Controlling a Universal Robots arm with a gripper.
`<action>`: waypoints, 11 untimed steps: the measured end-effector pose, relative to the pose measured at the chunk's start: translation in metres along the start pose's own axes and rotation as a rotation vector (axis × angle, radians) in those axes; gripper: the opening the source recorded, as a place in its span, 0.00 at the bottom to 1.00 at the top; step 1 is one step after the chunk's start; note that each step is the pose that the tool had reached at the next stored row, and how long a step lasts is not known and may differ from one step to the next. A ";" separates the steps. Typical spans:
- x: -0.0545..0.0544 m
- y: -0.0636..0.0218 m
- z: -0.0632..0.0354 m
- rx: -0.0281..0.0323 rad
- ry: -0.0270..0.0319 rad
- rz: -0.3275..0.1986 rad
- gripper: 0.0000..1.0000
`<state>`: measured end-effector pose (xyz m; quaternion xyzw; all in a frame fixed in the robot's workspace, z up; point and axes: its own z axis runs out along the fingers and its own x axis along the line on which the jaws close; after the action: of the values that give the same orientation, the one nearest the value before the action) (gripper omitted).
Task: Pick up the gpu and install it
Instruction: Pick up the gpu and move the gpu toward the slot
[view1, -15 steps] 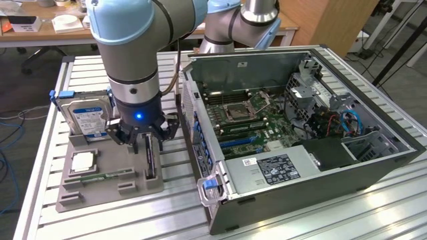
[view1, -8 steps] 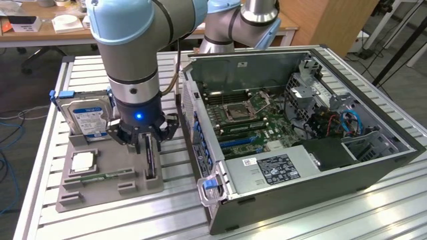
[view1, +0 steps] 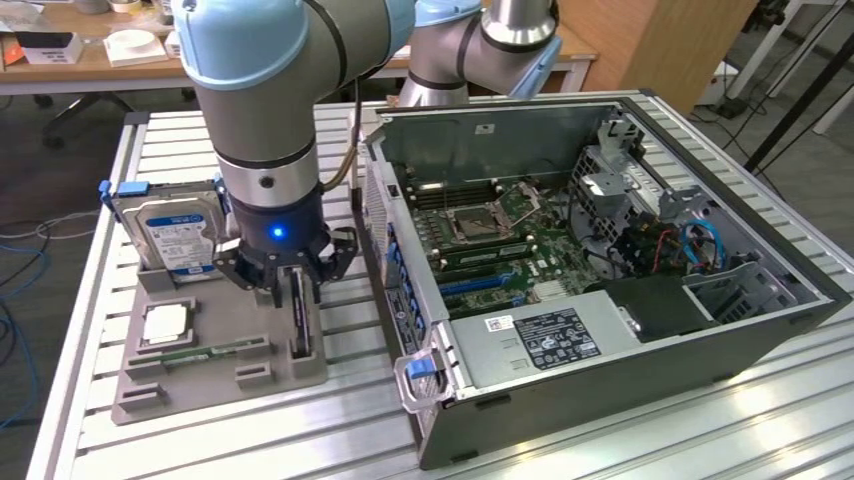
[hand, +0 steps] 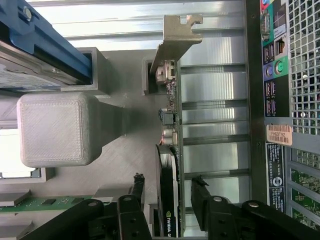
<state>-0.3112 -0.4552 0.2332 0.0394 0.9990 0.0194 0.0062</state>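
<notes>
On the slatted counter (view1: 747, 420), beside the open computer case (view1: 641, 370), the arm (view1: 267, 100) hung over the grey holder (view1: 174, 378) where the gpu (view1: 299, 318) stood on edge in its slot, the gripper (view1: 296, 290) lowered around it with its fingers (hand: 138, 186) spread apart on either side.

A slatted aluminium table (view1: 694, 430) carries two things — a grey holder block (view1: 200, 385) toward the exterior view's left, an open computer case (view1: 667, 350) just beside it
</notes>
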 end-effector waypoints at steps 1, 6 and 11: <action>0.000 0.0000 0.0000 0.0000 0.0000 0.000 0.49; 0.000 0.0000 0.0000 0.0000 0.0000 0.000 0.40; 0.000 0.0000 0.0000 -0.0001 0.0000 0.000 0.33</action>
<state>-0.3112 -0.4552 0.2332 0.0394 0.9990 0.0194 0.0062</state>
